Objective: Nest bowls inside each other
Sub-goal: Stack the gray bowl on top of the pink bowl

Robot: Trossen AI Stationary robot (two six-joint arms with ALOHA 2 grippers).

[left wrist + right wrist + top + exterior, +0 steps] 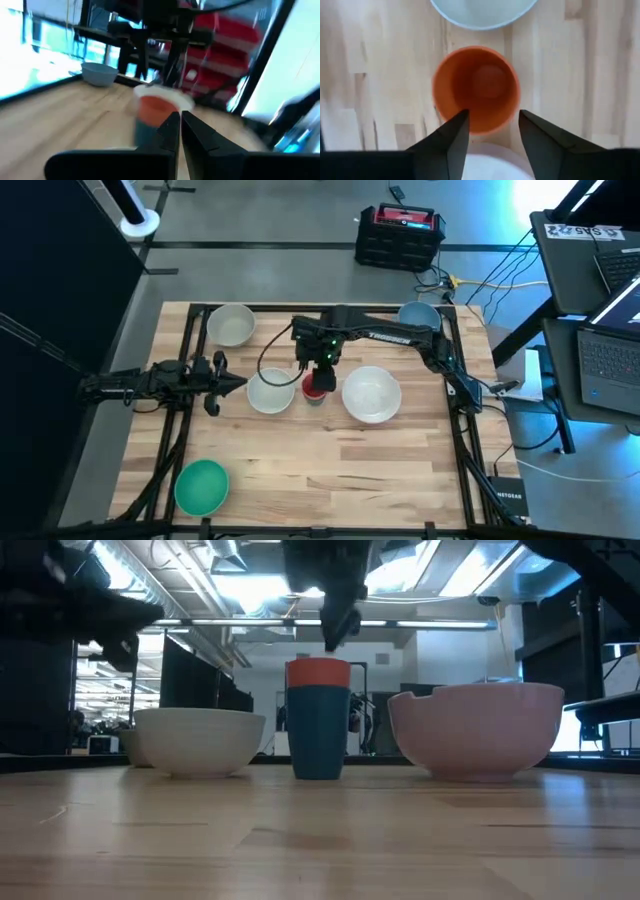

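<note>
Low view: red cup (318,672) nested upright in dark blue cup (318,732).

At frame centre a small cup (316,386) sits nested in another cup (318,735), between two bowls (270,391) (372,394) (right pincer (322,370) directly above).

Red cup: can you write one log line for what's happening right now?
red cup nested in dark blue cup | right gripper open above it | left gripper shut, waiting table's left
</note>
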